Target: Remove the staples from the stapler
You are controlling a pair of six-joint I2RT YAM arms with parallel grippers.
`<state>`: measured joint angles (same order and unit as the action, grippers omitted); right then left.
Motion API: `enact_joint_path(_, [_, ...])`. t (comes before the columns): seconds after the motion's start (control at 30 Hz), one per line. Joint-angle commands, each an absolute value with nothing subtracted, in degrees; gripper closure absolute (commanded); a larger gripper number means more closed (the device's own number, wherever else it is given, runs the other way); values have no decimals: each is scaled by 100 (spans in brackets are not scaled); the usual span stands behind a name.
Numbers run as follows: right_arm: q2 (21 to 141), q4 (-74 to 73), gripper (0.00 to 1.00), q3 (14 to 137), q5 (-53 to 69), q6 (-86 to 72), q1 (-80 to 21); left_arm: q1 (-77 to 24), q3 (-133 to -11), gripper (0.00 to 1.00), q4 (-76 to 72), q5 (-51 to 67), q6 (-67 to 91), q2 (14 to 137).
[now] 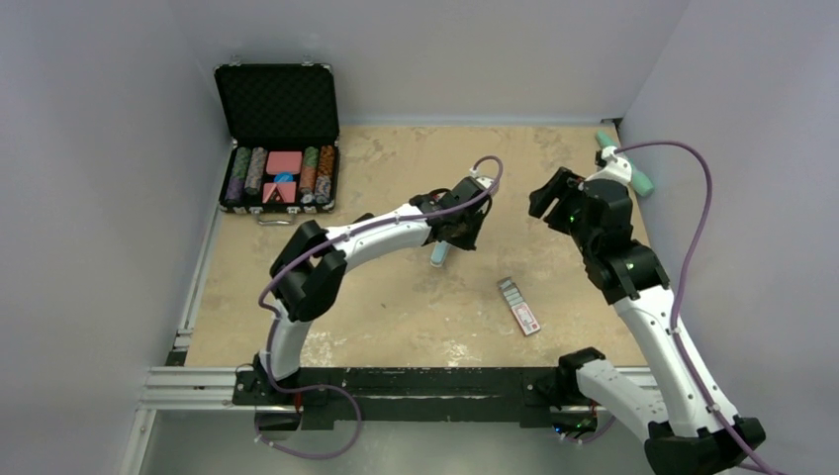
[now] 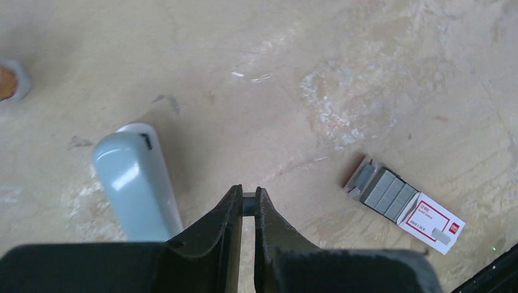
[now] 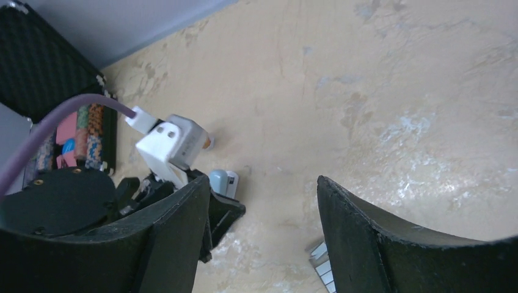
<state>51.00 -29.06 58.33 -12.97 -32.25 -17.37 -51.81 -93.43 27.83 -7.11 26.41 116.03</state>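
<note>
Left pincer (image 2: 248, 195) clenched on the staples (image 2: 248, 206), a tiny grey strip nipped at the tips, over the counter (image 2: 366, 61) just beside a pale blue-grey bar (image 2: 137, 183). Right pincer (image 3: 262, 183) released, spread wide, well apart. Red-and-white packet (image 2: 406, 204) flat nearby.

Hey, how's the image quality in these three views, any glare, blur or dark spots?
Top external: even, soft light, only faint shadows. Left wrist: tabletop sharp, a glare patch on the pale blue-grey bar, the left claw, pinching the staples, nearly black. Right wrist: the right claw looms dark and soft-edged; the tabletop beyond is in focus.
</note>
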Motion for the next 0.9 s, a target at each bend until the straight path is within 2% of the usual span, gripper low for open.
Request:
enact_joint_path(0.0, [4904,-3067,31,6256,-1774,-3097,-1584,-5291,-10010,88,2498,606,1822,11986])
enact_joint_path(0.13, [4810,-3050,31,6253,-1564,-3179,-1563,-5455,-10364,89,2456,1461,1410,12343])
enact_joint_path(0.4, [4716,-3056,31,6044,-1390,-3161,-1549,-5795,-11115,87,2858,2310,706,13003])
enact_joint_path(0.53, [4678,-3046,31,5971,-1245,-3190,-1552,-5874,-11430,87,3084,2259,504,13268])
enact_joint_path(0.87, [4641,-3043,31,5941,-1104,-3207,-1552,-5897,-11321,87,3089,1192,180,13377])
